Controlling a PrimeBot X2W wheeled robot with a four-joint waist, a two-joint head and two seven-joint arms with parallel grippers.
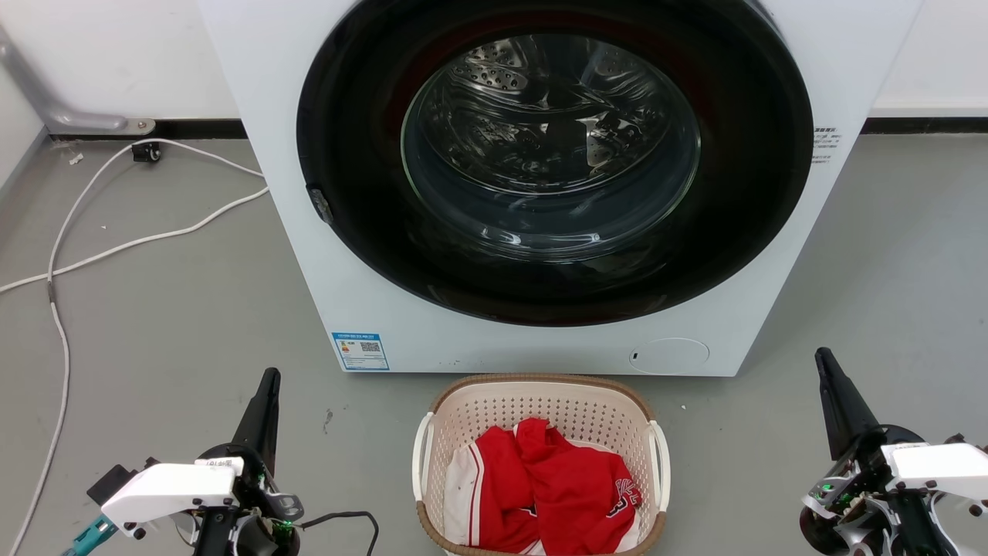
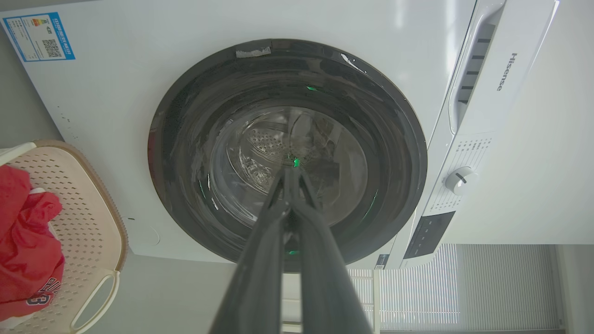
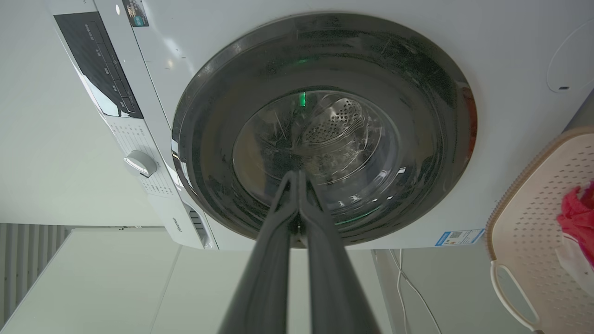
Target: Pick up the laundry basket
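I have the laundry basket (image 1: pixel 494 409) on the grey floor (image 1: pixel 170 332), right in front of the washing machine (image 1: pixel 432 340). It is low in the middle of the head view and between my two arms. It sits upright, with the far side of its brown rim toward the machine's base. It looks just short of touching there, though from this angle I can't be sure. Red clothes (image 1: pixel 567 486) lie heaped inside it, with some white cloth under them.

My left gripper (image 1: pixel 269 378) is at the lower left, well apart from the basket. Its fingers are pressed together with nothing between them, and in the left wrist view the tips meet in front of the machine's round door (image 1: pixel 552 162). My right gripper (image 1: pixel 824 359) is at the lower right, also well clear of the basket. Its fingers are likewise together on nothing, with the tips touching in the right wrist view. Both grippers point up toward the machine.

A white cable (image 1: pixel 139 239) trails across the floor to the left of the machine.
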